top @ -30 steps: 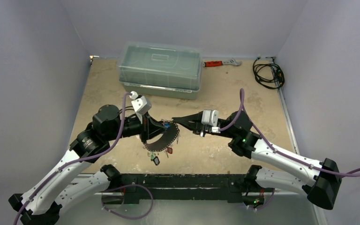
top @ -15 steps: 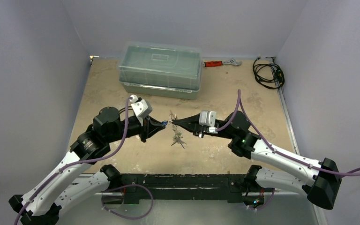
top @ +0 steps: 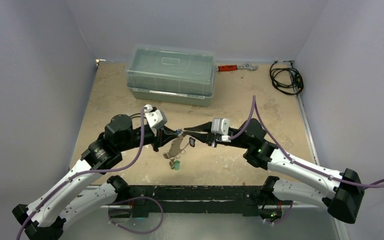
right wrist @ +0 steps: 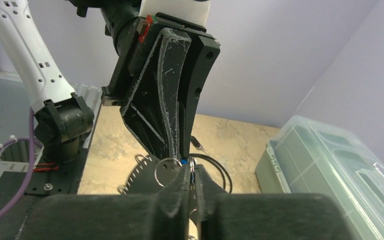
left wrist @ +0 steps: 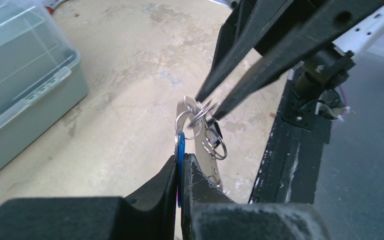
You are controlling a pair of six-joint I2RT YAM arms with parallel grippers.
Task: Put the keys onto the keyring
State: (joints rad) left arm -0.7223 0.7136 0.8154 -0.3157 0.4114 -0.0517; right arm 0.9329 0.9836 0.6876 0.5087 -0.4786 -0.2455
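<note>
The two grippers meet tip to tip above the middle of the table. My left gripper (top: 172,133) (left wrist: 181,159) is shut on the blue tag (left wrist: 180,146) of one of the keys. Its small split ring (left wrist: 188,125) sits just beyond the fingertips. My right gripper (top: 184,132) (right wrist: 192,170) comes in from the right, jaws almost together, just opening at the top rim of the keyring (top: 175,146) (left wrist: 202,150) (right wrist: 142,177). The keyring hangs below both tips, tilted and blurred. Other keys dangle from it, one with a green tag (top: 177,165).
A clear plastic lidded box (top: 171,74) stands at the back. The orange-handled wrench (top: 236,66) lies to its right, with a coiled black cable (top: 286,78) in the far right corner. A black rail (top: 190,192) runs along the near table edge.
A second ago the keyring hung broadside from my left gripper. It then swung edge-on between the two tips and now hangs tilted below them. The left gripper has shifted slightly right.
</note>
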